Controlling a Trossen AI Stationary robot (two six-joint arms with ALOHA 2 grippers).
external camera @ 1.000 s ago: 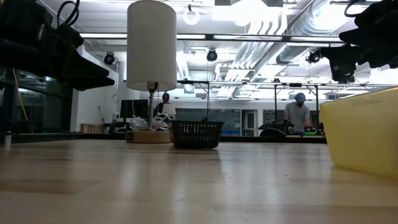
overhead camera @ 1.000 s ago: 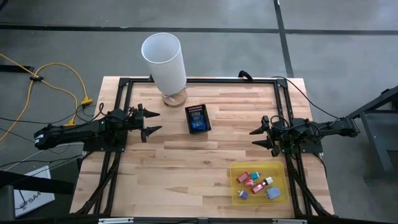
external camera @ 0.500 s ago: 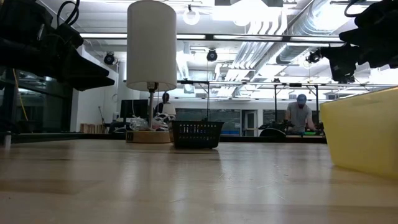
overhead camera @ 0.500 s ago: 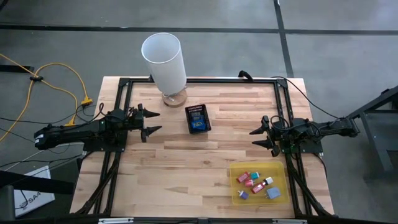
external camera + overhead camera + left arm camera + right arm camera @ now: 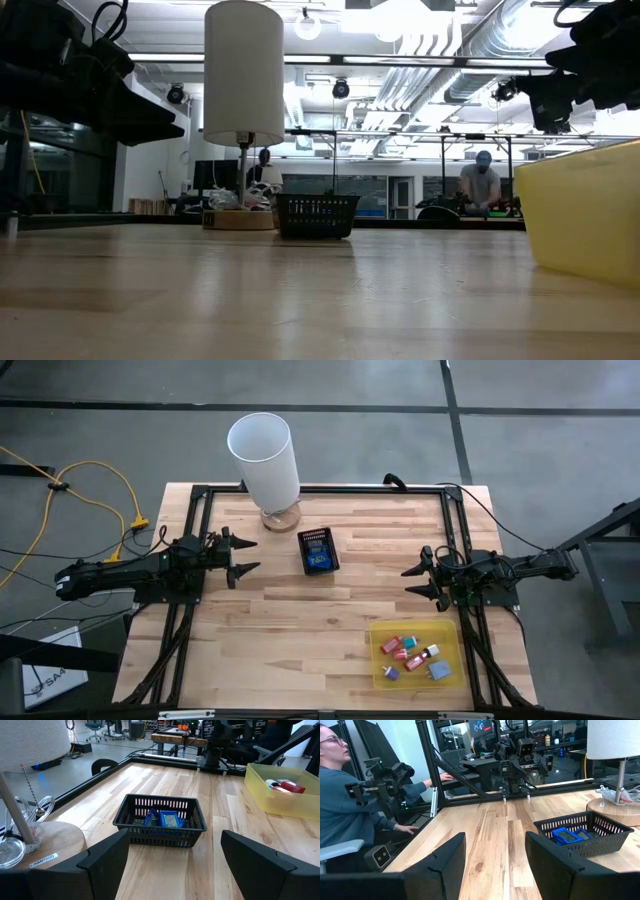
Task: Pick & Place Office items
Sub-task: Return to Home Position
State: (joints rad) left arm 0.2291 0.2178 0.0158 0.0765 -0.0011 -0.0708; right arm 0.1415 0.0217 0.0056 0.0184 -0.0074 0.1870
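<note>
**Grippers released and empty, one at each side of the table**

Left gripper (image 5: 244,555) hovers over the left side of the table (image 5: 300,630), a butcher-block top of pale wooden strips inside a black rail frame. Its two dark, wedge-shaped fingers are spread wide and hold nothing. The right gripper (image 5: 410,581) hovers over the opposite side, facing the left one. Its fingers are likewise parted and empty.

**Office items**
- One group lies in the mesh basket (image 5: 318,551), a small rectangular box of black wire grid. It stands between the two grippers, apart from both. The left wrist view shows flat blue pieces (image 5: 165,818) lying inside it.
- A second group lies in the yellow tray (image 5: 449,635), a shallow rectangle of translucent plastic. It rests near the right gripper, beside the right arm, toward the table edge where the low camera sits.
- The tray holds small blocky pieces: three red blocks (image 5: 397,649), a white and teal block (image 5: 432,652), a purple block (image 5: 391,673) and a pale blue block (image 5: 440,671).

**Other objects**
- A lamp stands near the left gripper, toward the far table edge. It has a smooth white cylindrical shade (image 5: 262,452) on a round wooden base (image 5: 281,518).
- The right wrist view shows a seated person (image 5: 340,795) in a blue-grey sleeve beyond the table.
</note>
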